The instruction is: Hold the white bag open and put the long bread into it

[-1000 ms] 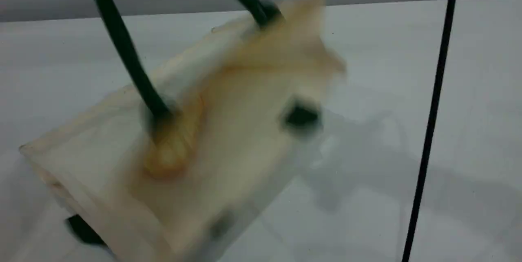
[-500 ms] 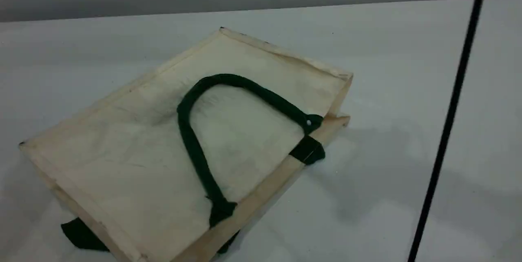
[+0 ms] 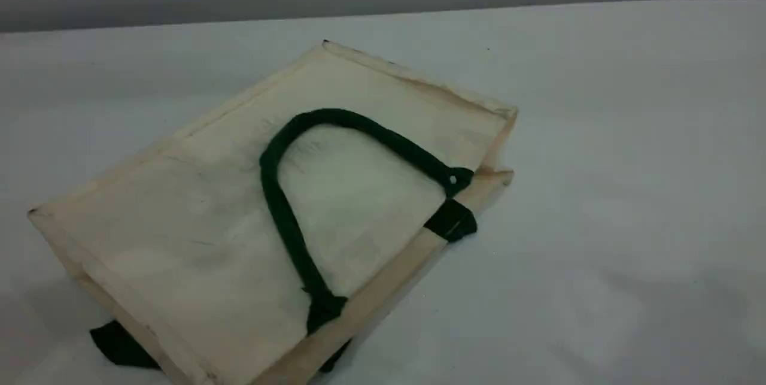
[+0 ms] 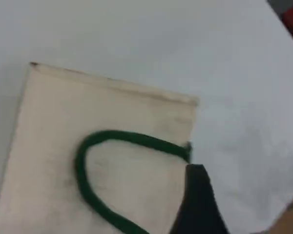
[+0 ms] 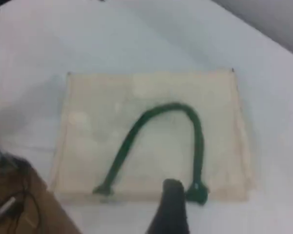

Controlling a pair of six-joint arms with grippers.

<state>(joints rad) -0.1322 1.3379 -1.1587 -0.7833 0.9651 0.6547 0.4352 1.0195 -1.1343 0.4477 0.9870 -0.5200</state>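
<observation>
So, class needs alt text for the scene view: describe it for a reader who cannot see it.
A cream-white bag lies flat and closed on a pale table, angled diagonally. One dark green loop handle rests folded back across its top face, and part of a second handle pokes out beneath. No bread or robot arm appears in this view.

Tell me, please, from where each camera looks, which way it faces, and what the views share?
Scene view: fixed, slanting down across the table at the flat bag; no arm shows.
Left wrist view: above the bag, looking down; one dark fingertip at the bottom edge.
Right wrist view: higher, looking down at the whole bag; one fingertip shows.
All three share the bag and its green handle.
</observation>
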